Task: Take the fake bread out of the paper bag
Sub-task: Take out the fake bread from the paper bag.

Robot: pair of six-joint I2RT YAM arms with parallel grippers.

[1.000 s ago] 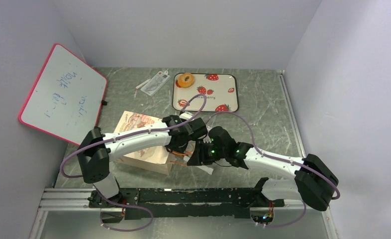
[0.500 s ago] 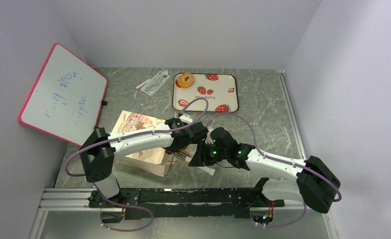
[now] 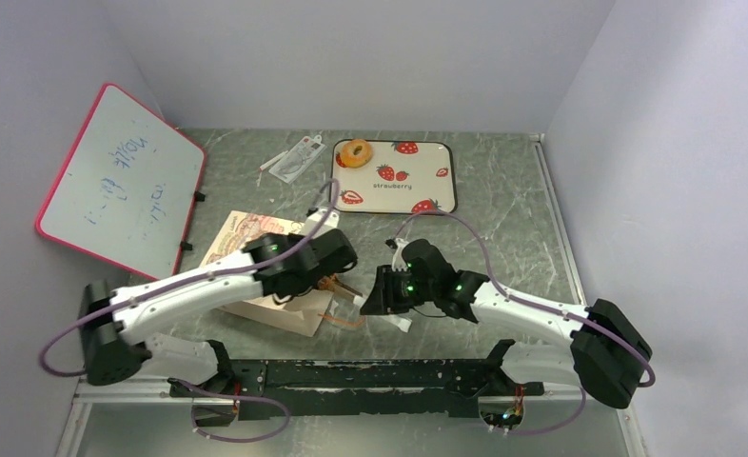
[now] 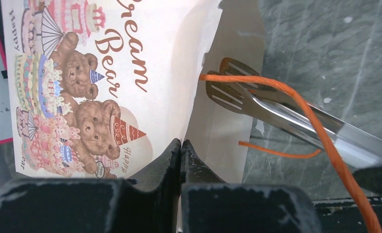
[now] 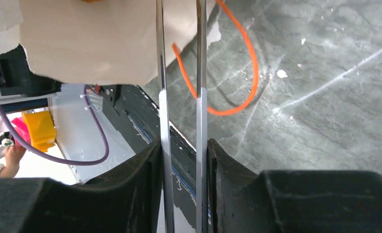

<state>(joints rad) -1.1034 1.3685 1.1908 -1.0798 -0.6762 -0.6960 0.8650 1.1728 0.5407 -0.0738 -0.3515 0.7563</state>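
The paper bag (image 3: pixel 248 231) lies flat on the table under my left arm; its bear print (image 4: pixel 82 97) faces up. My left gripper (image 4: pixel 181 144) is shut on the bag's edge near its open end, also seen from above (image 3: pixel 321 280). My right gripper (image 5: pixel 183 145), part open, holds a pair of metal tongs (image 5: pixel 199 73). The tongs' slotted tips (image 4: pixel 230 85) rest at the bag's mouth, and an orange handle (image 4: pixel 296 104) loops over them. One ring-shaped fake bread (image 3: pixel 356 152) sits on the strawberry tray (image 3: pixel 427 186). No bread shows inside the bag.
A red-framed whiteboard (image 3: pixel 118 181) leans at the left wall. A clear plastic packet (image 3: pixel 294 157) lies left of the tray. The black mounting rail (image 3: pixel 351 373) runs along the near edge.
My left gripper has shut on the bag's edge, and the left arm has drawn back toward the left. The right arm with the tongs has hardly moved.
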